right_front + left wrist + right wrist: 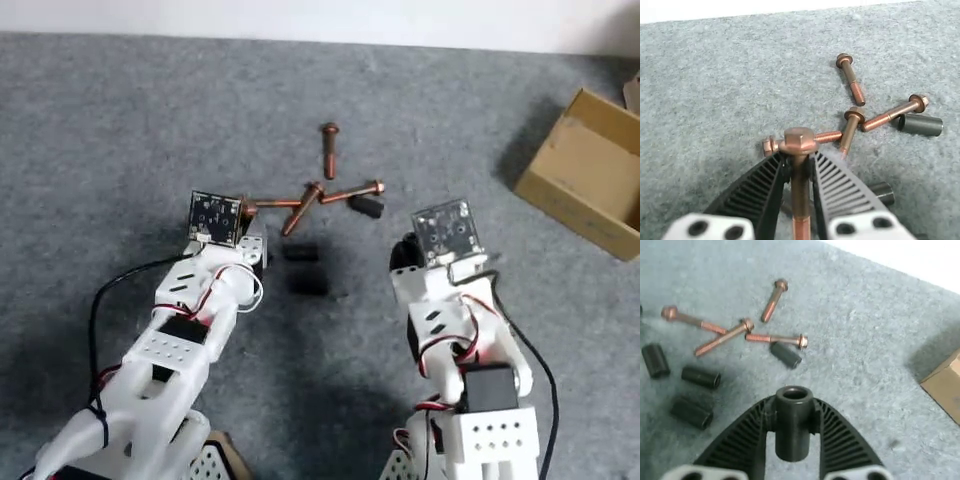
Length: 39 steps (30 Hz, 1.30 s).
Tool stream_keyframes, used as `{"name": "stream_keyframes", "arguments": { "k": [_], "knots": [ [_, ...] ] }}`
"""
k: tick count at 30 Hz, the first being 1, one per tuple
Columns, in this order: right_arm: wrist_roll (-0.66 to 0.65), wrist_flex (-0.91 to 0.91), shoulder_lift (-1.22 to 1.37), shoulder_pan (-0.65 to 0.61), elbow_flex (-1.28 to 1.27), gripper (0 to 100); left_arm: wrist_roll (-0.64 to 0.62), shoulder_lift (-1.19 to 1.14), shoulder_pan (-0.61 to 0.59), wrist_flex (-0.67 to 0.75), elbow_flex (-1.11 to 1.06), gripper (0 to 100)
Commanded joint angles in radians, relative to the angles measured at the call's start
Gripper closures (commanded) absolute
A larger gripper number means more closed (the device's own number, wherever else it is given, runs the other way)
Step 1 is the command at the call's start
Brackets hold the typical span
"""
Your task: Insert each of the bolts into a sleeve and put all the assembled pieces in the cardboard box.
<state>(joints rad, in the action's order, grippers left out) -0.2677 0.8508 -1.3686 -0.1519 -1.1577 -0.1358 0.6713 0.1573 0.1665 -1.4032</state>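
Two parts are held: a bolt clamped lengthwise by the left gripper, a sleeve by the right gripper, bore mouth exposed, well apart rightward.

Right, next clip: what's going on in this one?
The left gripper is shut on a copper bolt, and the right gripper is shut on a black sleeve, held open end up. The two are not yet joined. Four other bolts and several loose sleeves lie on the grey mat ahead of the arms. The cardboard box sits off on the right arm's side.
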Motion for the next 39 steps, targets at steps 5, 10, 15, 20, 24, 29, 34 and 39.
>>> {"name": "stream_keyframes", "arguments": {
  "k": [5,10,15,20,24,29,34,39],
  "knots": [
    [0.064,-0.077,-0.097,-0.12,-0.084,99.4,-0.006,0.036,0.016,0.086,-0.008,99],
    [0.083,-0.243,-0.171,-0.127,-0.243,99.4,-0.006,0.036,0.019,0.238,-0.068,99],
    [0.083,-0.407,-0.285,-0.13,-0.443,99.4,-0.005,0.036,0.018,0.285,-0.085,99],
    [0.077,-0.426,-0.418,-0.208,-0.572,99.4,-0.005,0.036,0.022,0.285,-0.082,99],
    [0.077,-0.426,-0.473,-0.24,-0.619,99.4,-0.005,0.036,0.022,0.288,-0.077,99],
    [0.081,-0.423,-0.449,-0.24,-0.619,99.4,-0.006,0.035,0.022,0.446,-0.104,99],
    [0.083,-0.406,-0.446,-0.24,-0.619,99.4,-0.006,0.036,0.022,0.646,-0.163,99],
    [0.078,-0.389,-0.446,-0.24,-0.621,99.4,-0.006,0.036,0.03,0.657,-0.163,99]
  ]
}}
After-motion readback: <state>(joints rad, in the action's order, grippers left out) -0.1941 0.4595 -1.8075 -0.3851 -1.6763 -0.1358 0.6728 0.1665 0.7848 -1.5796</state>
